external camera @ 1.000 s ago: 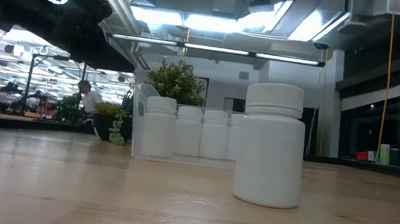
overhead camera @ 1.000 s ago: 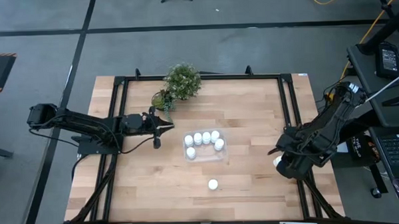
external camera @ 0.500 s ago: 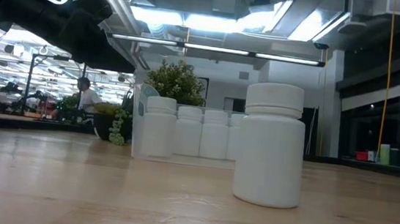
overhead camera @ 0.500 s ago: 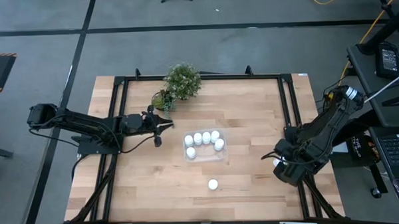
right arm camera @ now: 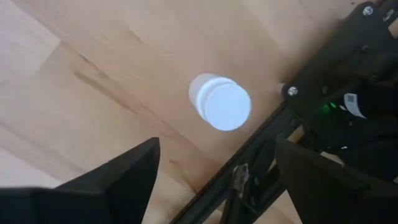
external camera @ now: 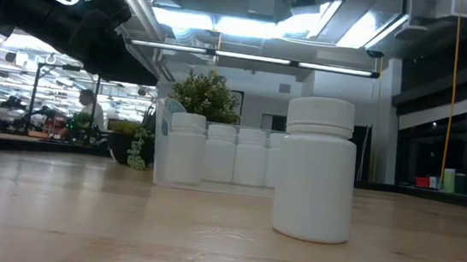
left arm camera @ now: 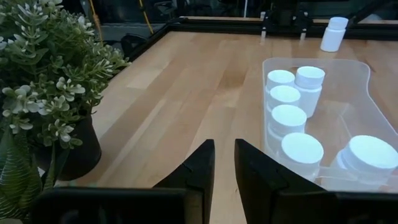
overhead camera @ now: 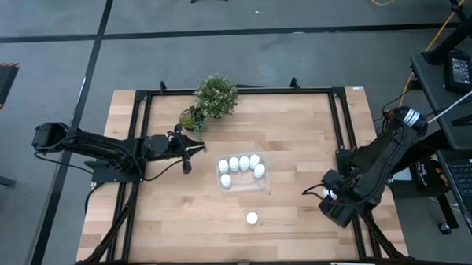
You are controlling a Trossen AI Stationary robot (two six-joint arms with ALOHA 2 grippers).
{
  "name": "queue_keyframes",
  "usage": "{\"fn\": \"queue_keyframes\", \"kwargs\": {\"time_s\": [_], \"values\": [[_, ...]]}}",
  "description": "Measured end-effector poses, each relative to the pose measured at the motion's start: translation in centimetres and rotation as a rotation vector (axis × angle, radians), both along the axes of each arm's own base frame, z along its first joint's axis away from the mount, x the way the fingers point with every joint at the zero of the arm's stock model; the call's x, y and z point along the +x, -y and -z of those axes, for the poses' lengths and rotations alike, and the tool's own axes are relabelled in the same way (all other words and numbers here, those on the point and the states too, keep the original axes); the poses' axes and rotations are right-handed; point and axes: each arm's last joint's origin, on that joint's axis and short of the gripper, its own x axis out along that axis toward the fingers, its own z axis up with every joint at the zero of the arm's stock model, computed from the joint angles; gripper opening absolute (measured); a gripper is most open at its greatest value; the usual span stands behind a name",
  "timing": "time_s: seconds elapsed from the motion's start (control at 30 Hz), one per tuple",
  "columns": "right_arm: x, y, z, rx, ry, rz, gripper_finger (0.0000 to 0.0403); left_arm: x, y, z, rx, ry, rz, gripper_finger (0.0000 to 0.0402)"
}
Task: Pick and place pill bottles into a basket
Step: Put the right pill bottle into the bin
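Several white pill bottles (overhead camera: 234, 164) stand upright in the clear basket (overhead camera: 250, 185), also seen in the left wrist view (left arm camera: 297, 93). One bottle (overhead camera: 252, 218) stands alone on the wood nearer the front edge, large in the low view (external camera: 317, 169). Another bottle (right arm camera: 221, 102) stands upright beside the right frame rail. My right gripper (right arm camera: 217, 180) hangs above that bottle, pointing down and wide open, touching nothing. My left gripper (left arm camera: 225, 165) waits left of the basket, its fingers a narrow gap apart with nothing between them.
A potted green plant (overhead camera: 215, 98) and a smaller pot (overhead camera: 191, 118) stand at the far edge, close beside my left gripper (overhead camera: 186, 156). A black frame rail (right arm camera: 249, 168) runs right next to the bottle under my right gripper. Bare wood lies around the lone bottle.
My right gripper has come down and moved toward the table's near edge, over the bottle by the right rail, and has turned somewhat. The bottles and basket have stayed where they were.
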Motion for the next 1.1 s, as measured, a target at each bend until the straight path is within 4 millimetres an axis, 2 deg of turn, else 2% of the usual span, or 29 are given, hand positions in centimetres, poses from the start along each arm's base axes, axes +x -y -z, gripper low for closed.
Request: {"fn": "queue_keyframes", "kwargs": {"time_s": [0.2,0.43,0.63,0.8,1.1], "values": [[0.4,-0.4,1.5,-0.028,0.012,0.024,0.0318,0.0,0.0,0.0,0.001,0.000,0.001,0.0057],[-0.2,0.4,4.1,-0.063,-0.012,0.031,0.0318,0.0,0.0,0.0,0.001,-0.001,0.001,0.0057],[-0.3,0.5,4.5,-0.012,0.029,0.036,0.0310,0.0,0.0,0.0,0.001,-0.001,0.001,0.0057],[-0.5,0.8,6.0,-0.001,0.040,0.051,0.0293,0.0,0.0,0.0,0.001,-0.001,0.001,0.0057],[-0.4,1.2,6.1,0.008,0.075,0.050,0.0293,0.0,0.0,0.2,-0.012,-0.011,-0.003,0.0057]]}}
